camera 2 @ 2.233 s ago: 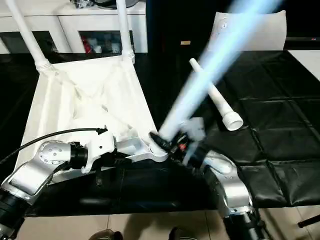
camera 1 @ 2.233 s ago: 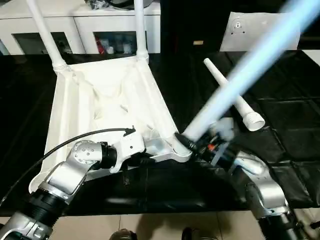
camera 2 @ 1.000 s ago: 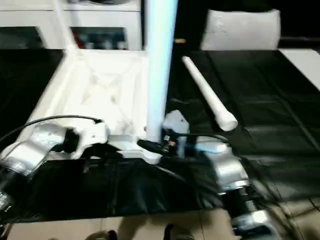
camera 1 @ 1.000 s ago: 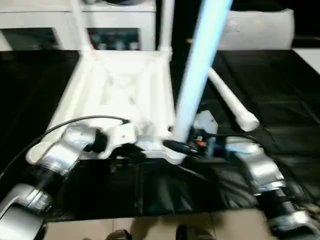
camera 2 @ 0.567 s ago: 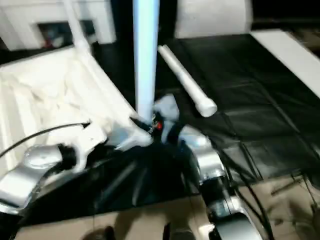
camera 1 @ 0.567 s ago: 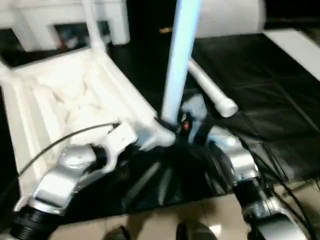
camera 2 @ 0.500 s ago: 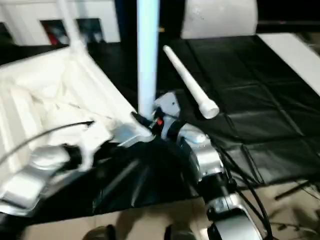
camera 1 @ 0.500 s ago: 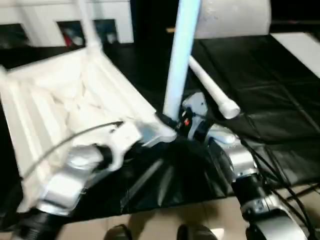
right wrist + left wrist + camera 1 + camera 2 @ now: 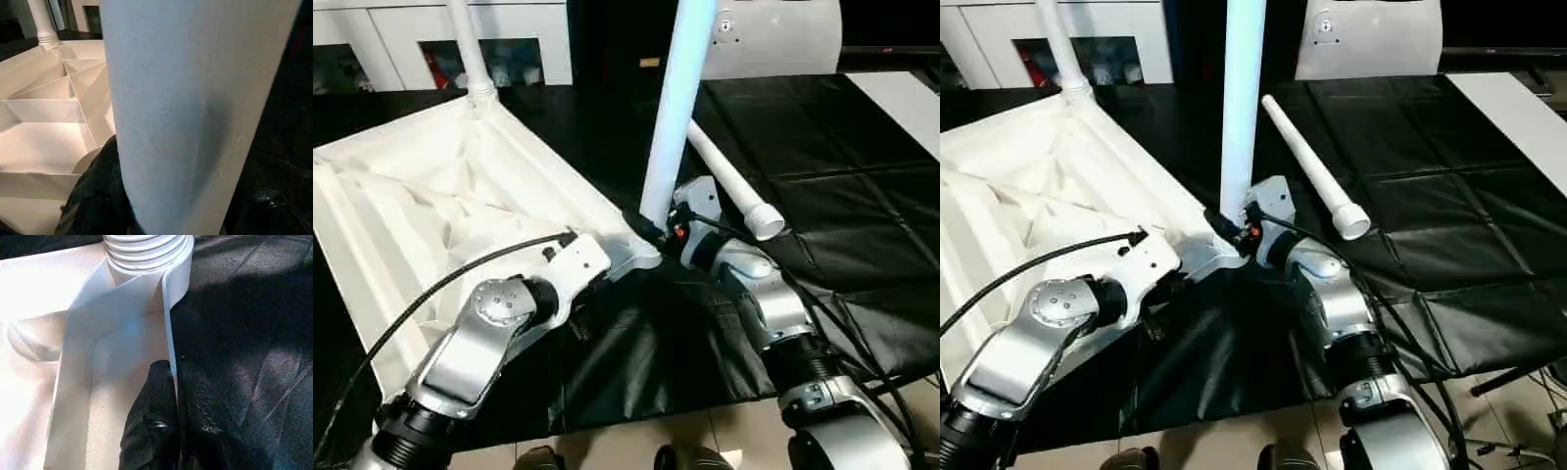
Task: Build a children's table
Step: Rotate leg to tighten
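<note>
— So, where do the grippers sit?

— Left gripper (image 9: 168,431) has its black fingers pinched tight on the thin side wall of the upturned table top (image 9: 421,211), right by the near corner socket. Right gripper (image 9: 651,233) is clamped round the base of an upright white leg (image 9: 674,108) standing at that same corner.

— And the rest of the table?

— The top lies ribbed side up on the left of a black quilted cloth (image 9: 822,206) covering the work surface. Another leg (image 9: 470,49) stands in the far corner socket. A loose leg (image 9: 1312,166) lies flat on the cloth just behind the right gripper, wide end toward the robot.

— What's around it?

— Behind stands a white cabinet (image 9: 431,39) with dark glass-fronted compartments, and further right a white panel (image 9: 1371,39) with a small fitting. Pale tiled floor (image 9: 636,446) shows below the cloth's near edge, with the tips of dark shoes (image 9: 690,458) on it.
</note>
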